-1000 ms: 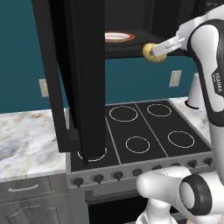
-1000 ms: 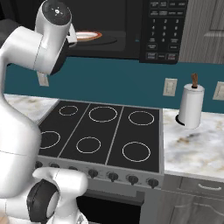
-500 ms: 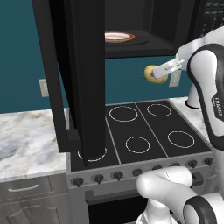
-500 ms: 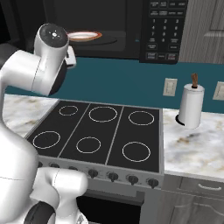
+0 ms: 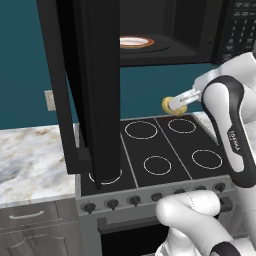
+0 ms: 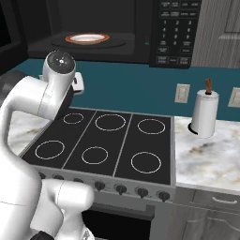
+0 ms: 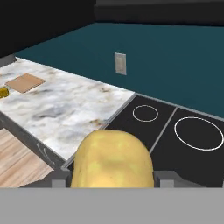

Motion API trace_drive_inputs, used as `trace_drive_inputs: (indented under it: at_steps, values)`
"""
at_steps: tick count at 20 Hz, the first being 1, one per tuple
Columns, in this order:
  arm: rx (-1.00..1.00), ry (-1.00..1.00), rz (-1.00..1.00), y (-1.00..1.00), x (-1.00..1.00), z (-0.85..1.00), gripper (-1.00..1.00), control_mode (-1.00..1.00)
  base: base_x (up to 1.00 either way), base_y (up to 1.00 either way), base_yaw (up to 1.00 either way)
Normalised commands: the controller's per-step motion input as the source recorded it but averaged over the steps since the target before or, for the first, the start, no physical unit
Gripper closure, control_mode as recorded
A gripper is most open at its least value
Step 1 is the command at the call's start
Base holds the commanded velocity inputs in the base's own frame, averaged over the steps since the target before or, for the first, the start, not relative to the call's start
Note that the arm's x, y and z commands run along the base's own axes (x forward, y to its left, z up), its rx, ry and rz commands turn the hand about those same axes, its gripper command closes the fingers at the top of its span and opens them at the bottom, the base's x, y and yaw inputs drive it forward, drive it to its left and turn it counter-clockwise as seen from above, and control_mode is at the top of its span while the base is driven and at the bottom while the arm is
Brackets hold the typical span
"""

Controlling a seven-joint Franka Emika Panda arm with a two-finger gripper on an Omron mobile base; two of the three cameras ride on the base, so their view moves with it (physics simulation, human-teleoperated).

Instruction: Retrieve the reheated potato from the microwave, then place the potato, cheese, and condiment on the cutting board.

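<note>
My gripper (image 5: 175, 104) is shut on the potato (image 5: 170, 105), a pale-yellow lump held in the air over the back of the stove, below the microwave (image 5: 165, 30). In the hand view the potato (image 7: 113, 158) bulges between the two fingertips. The microwave's door (image 5: 92, 85) hangs wide open at the left, and its keypad (image 6: 176, 33) is at the right. The light-brown cutting board (image 7: 25, 82) lies far off on the marble counter. A small yellow thing (image 7: 3, 92) sits near it at the frame edge, and I cannot tell whether it is jar or wedge.
A white plate with an orange rim (image 5: 136, 42) stays inside the microwave. The black stove top (image 6: 105, 145) lies under the hand. A paper towel roll (image 6: 205, 114) stands on the right counter. The marble counter (image 7: 65, 105) stretches left of the stove.
The gripper has come down with the potato, from the height of the microwave opening to below it, over the rear of the stove. The base has not moved.
</note>
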Motion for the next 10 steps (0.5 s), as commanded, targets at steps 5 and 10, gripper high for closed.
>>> trace_drive_inputs:
  at_steps: [5,10]
  values:
    - [0.0,0.03,-0.08,0.0,0.29,-0.45,1.0,-1.0,0.0,0.0,0.0]
    - [0.0,0.0,-0.09,0.0,0.37,-0.37,1.0,-1.0,0.0,0.0,0.0]
